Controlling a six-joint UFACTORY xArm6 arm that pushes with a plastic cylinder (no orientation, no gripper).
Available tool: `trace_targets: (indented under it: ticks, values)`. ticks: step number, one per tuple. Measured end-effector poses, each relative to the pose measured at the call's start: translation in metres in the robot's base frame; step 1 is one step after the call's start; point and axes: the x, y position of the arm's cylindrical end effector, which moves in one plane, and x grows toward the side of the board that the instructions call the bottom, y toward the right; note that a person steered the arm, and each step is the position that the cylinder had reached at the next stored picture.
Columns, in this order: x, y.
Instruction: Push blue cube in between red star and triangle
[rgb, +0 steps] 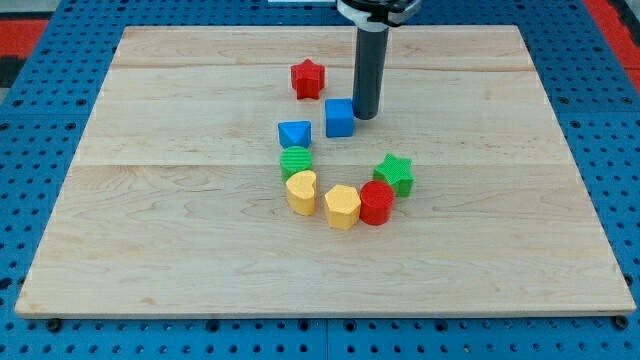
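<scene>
The blue cube (340, 117) sits on the wooden board near the middle, toward the view's top. The red star (307, 79) lies up and to its left. The blue triangle (294, 133) lies just to the cube's lower left, a small gap apart. My tip (364, 114) stands right against the cube's right side, touching or nearly touching it. The dark rod rises from there to the view's top edge.
Below the triangle a cluster curves to the right: a green cylinder (296, 161), a yellow heart-like block (301, 192), a yellow hexagon (342, 206), a red cylinder (377, 202) and a green star (395, 173). The board (150, 250) lies on a blue pegboard.
</scene>
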Motion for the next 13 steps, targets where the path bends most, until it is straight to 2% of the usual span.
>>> trace_targets:
  ticks: [3, 6, 8, 10, 11, 13]
  values:
    - [0.005, -0.016]
    - [0.055, -0.004]
    - [0.018, -0.005]
    - [0.06, -0.009]
    - [0.058, -0.041]
    - [0.045, -0.043]
